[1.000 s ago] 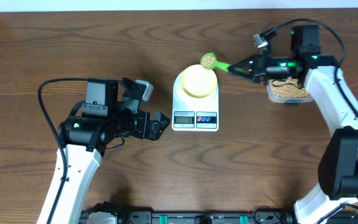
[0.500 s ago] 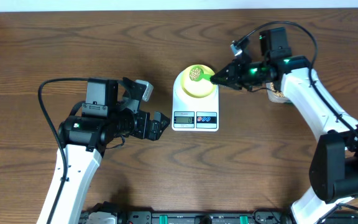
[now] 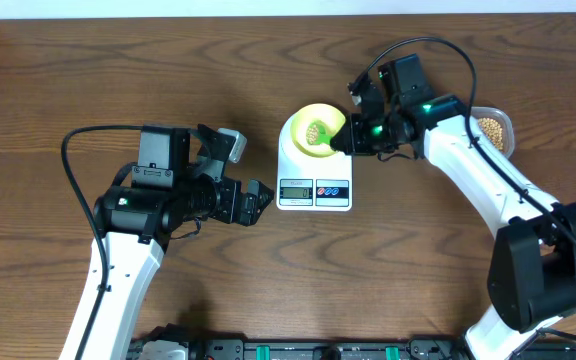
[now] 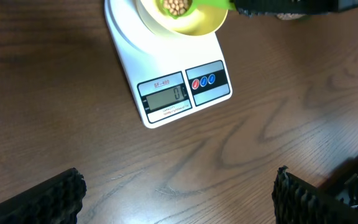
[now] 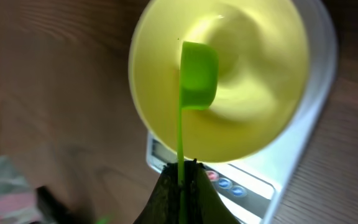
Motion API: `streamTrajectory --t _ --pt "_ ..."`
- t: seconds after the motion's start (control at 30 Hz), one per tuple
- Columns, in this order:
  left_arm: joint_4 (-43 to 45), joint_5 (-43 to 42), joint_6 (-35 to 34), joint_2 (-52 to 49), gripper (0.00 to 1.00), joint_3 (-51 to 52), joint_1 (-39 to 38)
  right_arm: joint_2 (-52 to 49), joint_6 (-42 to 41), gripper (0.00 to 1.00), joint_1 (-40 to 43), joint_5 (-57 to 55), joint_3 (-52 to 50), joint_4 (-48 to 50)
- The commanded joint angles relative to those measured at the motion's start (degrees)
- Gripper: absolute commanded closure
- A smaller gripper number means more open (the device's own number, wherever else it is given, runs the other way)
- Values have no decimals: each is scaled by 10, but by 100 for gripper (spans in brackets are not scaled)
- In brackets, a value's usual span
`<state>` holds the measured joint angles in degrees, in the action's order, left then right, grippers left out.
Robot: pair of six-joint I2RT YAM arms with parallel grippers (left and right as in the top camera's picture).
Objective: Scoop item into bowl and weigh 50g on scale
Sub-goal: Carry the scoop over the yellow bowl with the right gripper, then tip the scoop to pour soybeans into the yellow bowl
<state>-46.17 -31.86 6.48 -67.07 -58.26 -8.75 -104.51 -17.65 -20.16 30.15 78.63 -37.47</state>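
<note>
My overhead camera looks straight down from high above, taking in both arms with the scale between them. The left wrist camera looks down past the left gripper, the scale well ahead of it. The right wrist camera sits close, sighting along the green scoop out from the right gripper over the bowl; all three views share scale and bowl.

The bowl sits on the rear of the scale. A scoop holding beans hangs over the bowl, its handle reaching right into the right gripper. A tub of beans lies farther right. The left gripper lies left of the scale.
</note>
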Motion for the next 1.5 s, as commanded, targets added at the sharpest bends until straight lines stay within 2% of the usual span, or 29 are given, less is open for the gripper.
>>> streamTrajectory --t 0.0,0.27,0.9,1.13,1.47 --pt "0 -9 10 0 2 -1 -1 23 36 99 -10 -56 15 -3" --pt "0 -9 10 0 2 -1 -1 27 88 99 -33 -103 16 -9" --pt "0 -9 10 0 2 -1 -1 28 126 99 -93 -254 76 -59" --pt "0 -9 10 0 2 -1 -1 36 144 99 -110 -273 77 -63" --pt "0 -9 10 0 2 -1 -1 70 151 99 -153 -390 77 -63"
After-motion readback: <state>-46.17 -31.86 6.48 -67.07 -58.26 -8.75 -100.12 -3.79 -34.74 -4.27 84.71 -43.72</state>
